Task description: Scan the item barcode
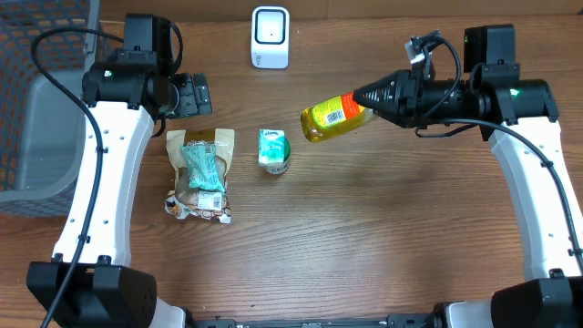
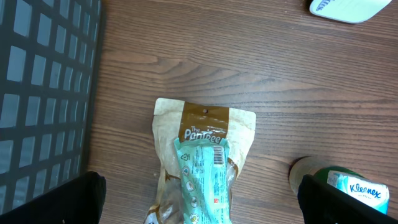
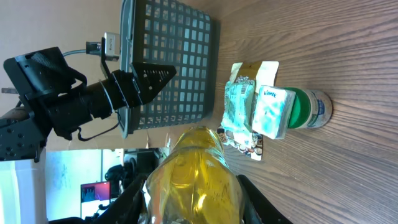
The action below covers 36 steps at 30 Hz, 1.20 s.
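Observation:
My right gripper (image 1: 366,102) is shut on a yellow bottle (image 1: 330,118) and holds it on its side above the table, its free end pointing left. The bottle's label with a barcode (image 1: 341,111) faces up. A white scanner (image 1: 270,36) stands at the table's back edge, up and to the left of the bottle. In the right wrist view the bottle (image 3: 193,177) fills the gap between the fingers (image 3: 132,200). My left gripper (image 1: 194,95) hangs open at the back left, above a snack bag (image 1: 200,173), with nothing between its fingers (image 2: 87,199).
A teal Kleenex pack on a green-lidded can (image 1: 272,149) stands mid-table, beside the snack bag (image 2: 205,143). A dark mesh basket (image 1: 46,91) sits at the far left. The scanner's edge (image 2: 348,7) shows at the top right of the left wrist view.

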### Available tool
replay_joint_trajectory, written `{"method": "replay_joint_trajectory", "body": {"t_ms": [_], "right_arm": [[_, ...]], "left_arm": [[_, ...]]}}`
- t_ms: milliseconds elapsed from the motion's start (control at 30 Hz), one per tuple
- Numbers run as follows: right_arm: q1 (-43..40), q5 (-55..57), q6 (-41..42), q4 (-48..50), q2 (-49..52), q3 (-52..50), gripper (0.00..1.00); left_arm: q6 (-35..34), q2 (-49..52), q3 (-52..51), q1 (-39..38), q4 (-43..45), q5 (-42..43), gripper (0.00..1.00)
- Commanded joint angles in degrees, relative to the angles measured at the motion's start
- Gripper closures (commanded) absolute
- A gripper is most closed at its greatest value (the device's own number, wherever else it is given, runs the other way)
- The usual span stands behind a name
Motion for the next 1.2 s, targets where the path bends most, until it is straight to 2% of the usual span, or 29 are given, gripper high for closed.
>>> {"method": "replay_joint_trajectory", "body": {"t_ms": [0,233,533,800,1167], "right_arm": [[-0.2,-2.2,-1.3,0.3,-0.7,1.5,0.85],[-0.2,-2.2,-1.2,2.4,-0.7,1.5,0.85],[-1.6,-2.2,7.4,8.0,-0.7,1.5,0.85],[-5.7,-2.2,8.0,5.9,-0.7,1.5,0.86],[-1.6,-2.3,7.2,3.1,-0.7,1.5,0.87]], "left_arm": [[1.1,-0.2,1.2,-0.4,0.1,-0.7,0.0],[1.1,-0.2,1.2,-0.4,0.1,-0.7,0.0],[1.1,-0.2,1.2,-0.4,0.1,-0.7,0.0],[1.1,-0.2,1.2,-0.3,0.1,-0.7,0.01],[1.1,-0.2,1.2,-0.4,0.1,-0.7,0.0]]}}
